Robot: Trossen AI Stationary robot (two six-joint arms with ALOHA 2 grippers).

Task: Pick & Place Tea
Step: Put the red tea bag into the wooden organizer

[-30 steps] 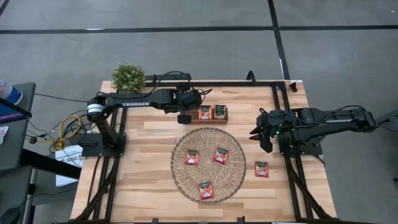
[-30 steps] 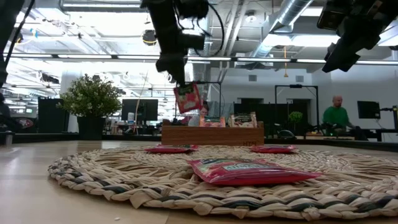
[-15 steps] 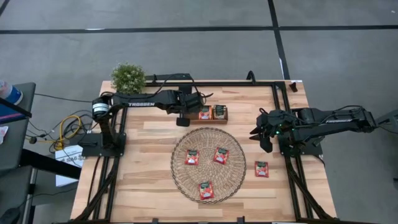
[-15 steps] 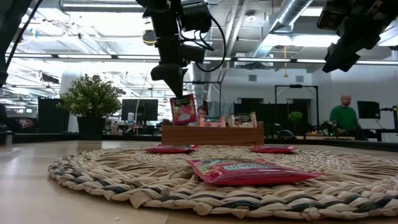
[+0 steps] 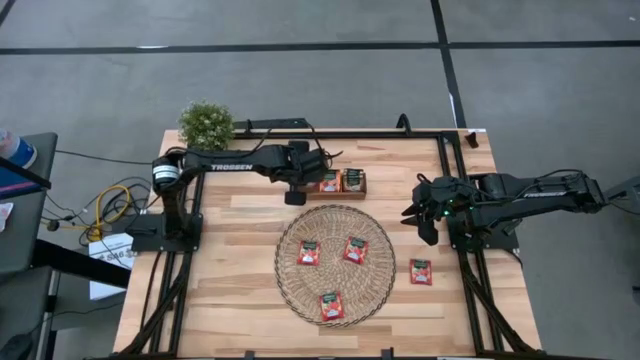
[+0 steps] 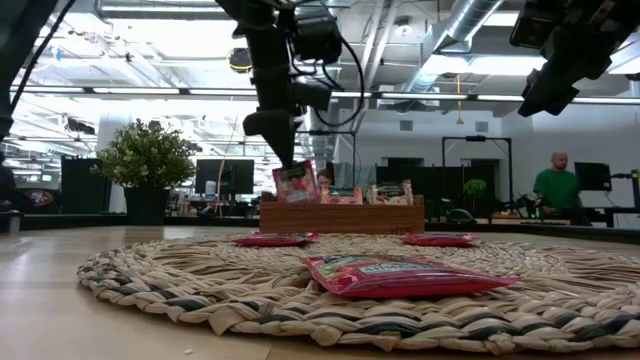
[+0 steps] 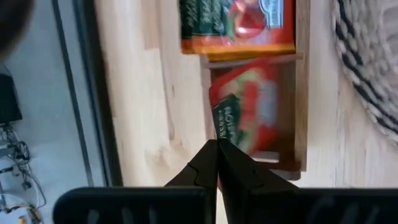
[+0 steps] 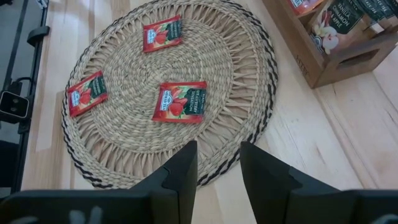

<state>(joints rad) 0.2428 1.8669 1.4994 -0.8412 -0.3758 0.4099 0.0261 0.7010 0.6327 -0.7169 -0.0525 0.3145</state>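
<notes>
High view: left hand (image 5: pixel 297 186) sits at the left end of the wooden tray (image 5: pixel 337 194), far side of the table (image 5: pixel 240 290); right hand (image 5: pixel 424 228) is parked at the right edge, well clear of everything.
Left hand: fingers pressed together, pinching a red sachet (image 7: pixel 249 112) by its top edge so it hangs upright over the tray's end compartment.
Why that hold: an edge pinch keeps the flat packet vertical, so it can slot in on end like the ones already standing in the tray (image 6: pixel 385 192).
Right hand: fingers spread, nothing between them; it hovers high, waiting.
Tea left to move: three sachets flat on the woven mat (image 5: pixel 290 280), at (image 5: pixel 308 252), (image 5: pixel 355 249) and (image 5: pixel 331 305); one more on bare table just right of the mat (image 5: pixel 421 271).
Low view adds: the held sachet (image 6: pixel 296 182) hangs with its bottom edge at about tray-wall height. Whether it is partly in the slot, can't tell.
Left wrist view adds: sachet lined up inside the compartment walls, neighbour slot already filled (image 7: pixel 239 25).
Right wrist view adds: plain look at the three mat sachets, all face up, none overlapping.
Judgement: insert step, nearly at release.
</notes>
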